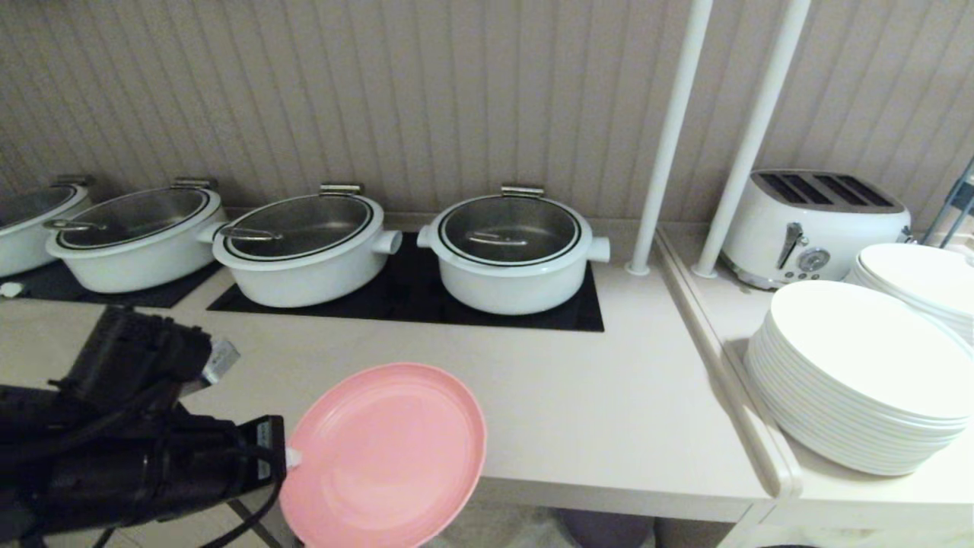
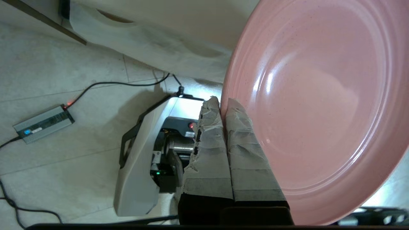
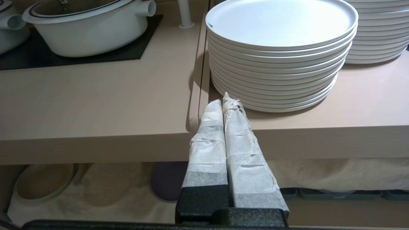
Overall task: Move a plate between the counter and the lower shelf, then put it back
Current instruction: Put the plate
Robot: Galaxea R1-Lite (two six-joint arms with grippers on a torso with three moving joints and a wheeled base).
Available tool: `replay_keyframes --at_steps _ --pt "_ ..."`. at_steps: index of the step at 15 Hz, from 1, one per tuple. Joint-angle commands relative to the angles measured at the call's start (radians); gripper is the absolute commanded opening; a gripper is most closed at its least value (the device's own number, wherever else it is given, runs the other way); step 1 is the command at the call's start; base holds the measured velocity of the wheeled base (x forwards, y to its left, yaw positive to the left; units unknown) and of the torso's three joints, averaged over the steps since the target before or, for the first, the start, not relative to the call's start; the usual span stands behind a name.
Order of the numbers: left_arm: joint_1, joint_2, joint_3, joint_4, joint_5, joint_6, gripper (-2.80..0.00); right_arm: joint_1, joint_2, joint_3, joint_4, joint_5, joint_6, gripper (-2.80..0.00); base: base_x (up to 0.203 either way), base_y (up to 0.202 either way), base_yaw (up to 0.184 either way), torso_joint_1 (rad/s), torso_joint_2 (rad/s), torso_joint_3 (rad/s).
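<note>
The pink plate (image 1: 384, 455) hangs tilted in the air at the counter's (image 1: 609, 396) front edge, partly over the worktop and partly past it. My left gripper (image 1: 291, 458) is shut on the plate's left rim. In the left wrist view the taped fingers (image 2: 207, 140) pinch the plate (image 2: 313, 108) by its edge, with the floor behind. My right gripper (image 3: 224, 99) is shut and empty, parked in front of the counter's front edge. The lower shelf (image 3: 127, 191) with its white cloth shows under the counter in the right wrist view.
Several white lidded pots (image 1: 511, 251) stand on black hob panels (image 1: 396, 301) at the back. Stacks of white plates (image 1: 860, 377) and a toaster (image 1: 814, 224) fill the side top on the right. A purple plate (image 3: 167, 180) and a beige plate (image 3: 44, 182) lie on the shelf cloth.
</note>
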Motion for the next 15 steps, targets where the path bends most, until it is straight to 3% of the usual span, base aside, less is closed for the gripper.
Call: replay_keyframes --at_steps 1,9,15 --pt "0.001 0.085 -0.057 0.0 -0.001 -0.025 -2.8 0.0 0.0 0.0 0.0 0.0 0.001 -2.8 0.0 0.0 0.0 0.0 0.0 0.0" --pt "0.0 0.309 -0.203 -0.004 -0.008 -0.08 -2.8 0.0 0.0 0.0 0.0 0.0 0.001 -2.8 0.0 0.0 0.0 0.0 0.0 0.0" --pt "0.0 0.423 -0.256 -0.041 -0.007 -0.081 -2.8 0.0 0.0 0.0 0.0 0.0 0.001 -2.8 0.0 0.0 0.0 0.0 0.0 0.0"
